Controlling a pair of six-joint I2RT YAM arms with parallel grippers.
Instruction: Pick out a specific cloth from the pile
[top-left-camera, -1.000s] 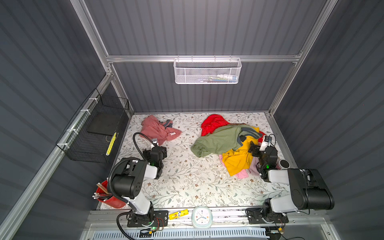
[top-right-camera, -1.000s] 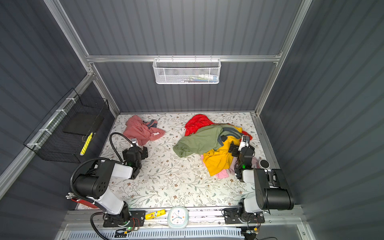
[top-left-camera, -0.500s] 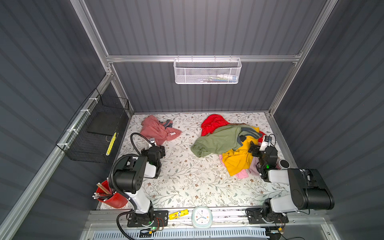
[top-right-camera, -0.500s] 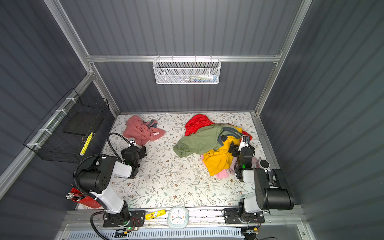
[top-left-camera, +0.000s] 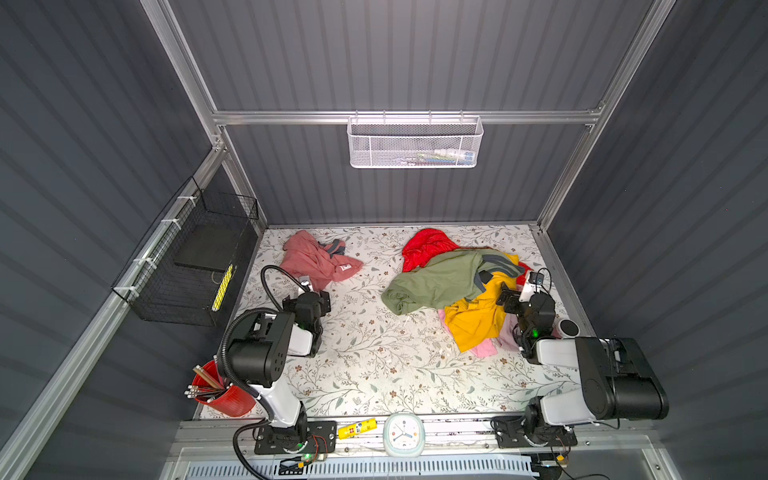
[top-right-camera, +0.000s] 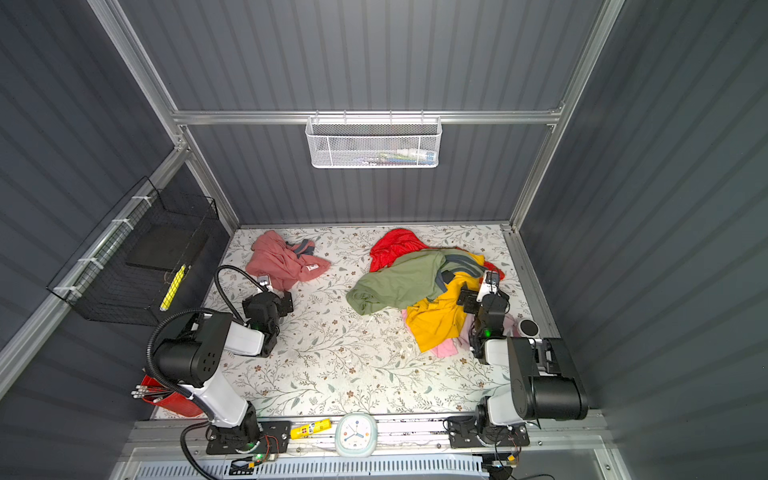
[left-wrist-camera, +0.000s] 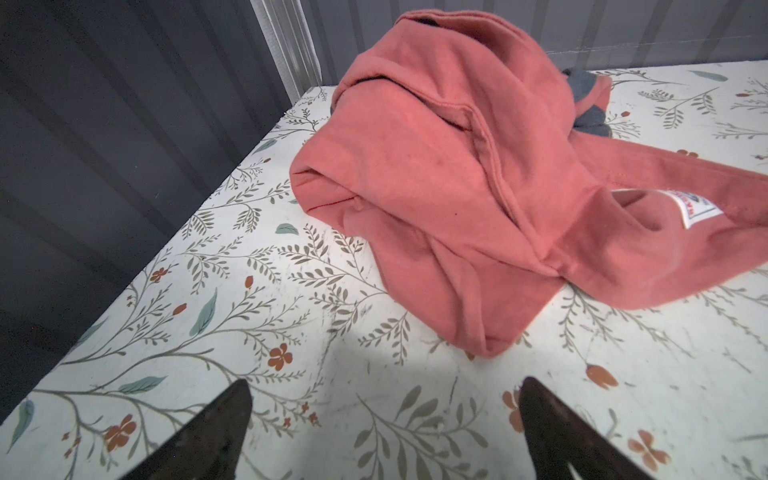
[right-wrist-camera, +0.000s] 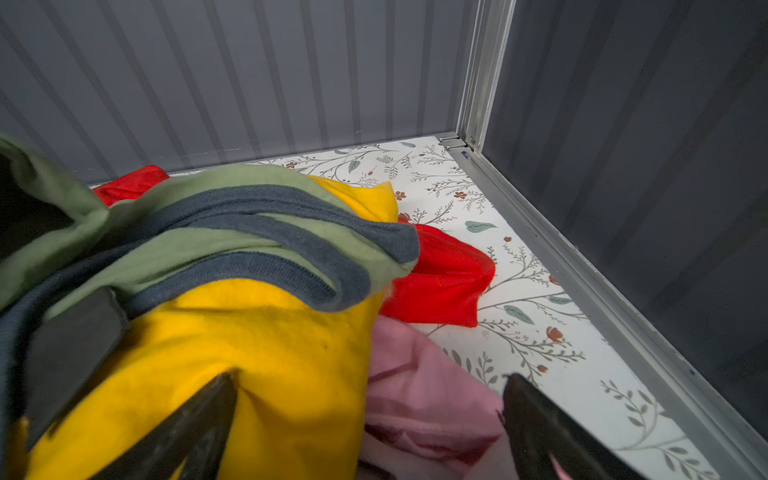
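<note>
Floral table (top-left-camera: 374, 374) bearing, at right, the pile (top-left-camera: 453, 286) of olive, yellow, red and pale pink clothes; the cloth (top-left-camera: 314, 262), salmon-pink with grey-blue trim, lies crumpled well apart near the far left corner. Left gripper (left-wrist-camera: 384, 381), jaws wide and empty, just short of the cloth. Right gripper (right-wrist-camera: 370, 376), jaws wide, at the pile's yellow and pink folds.

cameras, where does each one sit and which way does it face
Both top views: high above the front edge, looking down on the whole table, cloth and pile; the left arm and right arm show.
Left wrist: on the left arm, low, facing the cloth and back left corner; the tips of the open left gripper show.
Right wrist: on the right arm, facing the pile and back right corner; the tips of the open right gripper show.
Shared: top views and left wrist both show the cloth.
</note>
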